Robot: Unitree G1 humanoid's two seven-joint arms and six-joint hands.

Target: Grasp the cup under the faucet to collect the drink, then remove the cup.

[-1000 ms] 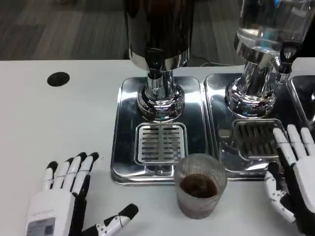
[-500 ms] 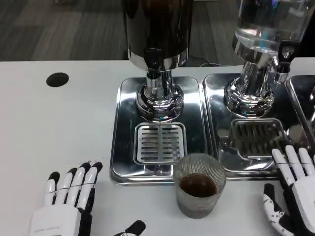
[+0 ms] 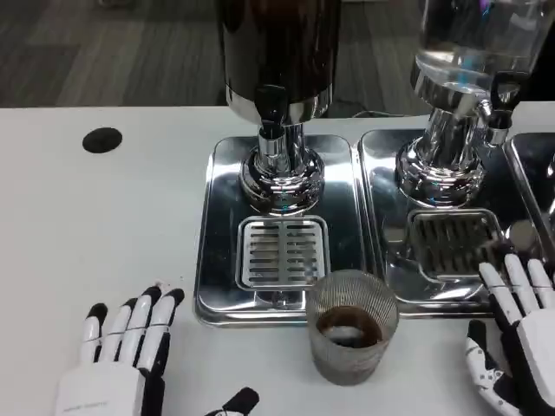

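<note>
A ribbed clear cup (image 3: 350,328) with dark drink in its bottom stands on the white table, just in front of the left steel drip tray (image 3: 217,234). The black faucet (image 3: 270,113) of the dark dispenser hangs over that tray's grate (image 3: 283,252), behind the cup. My left hand (image 3: 121,351) lies flat at the lower left, fingers spread, holding nothing. At the lower right my right hand (image 3: 516,334) stays apart from the cup, fingers stretched and empty.
A second dispenser with a clear tank (image 3: 473,43) stands on the right drip tray (image 3: 381,173). A round black hole (image 3: 102,139) marks the table at the far left. Bare table lies between my left hand and the cup.
Both hands drew back toward the table's near edge in the first half second, the right one sinking toward the table, then held still. The cup stayed in place.
</note>
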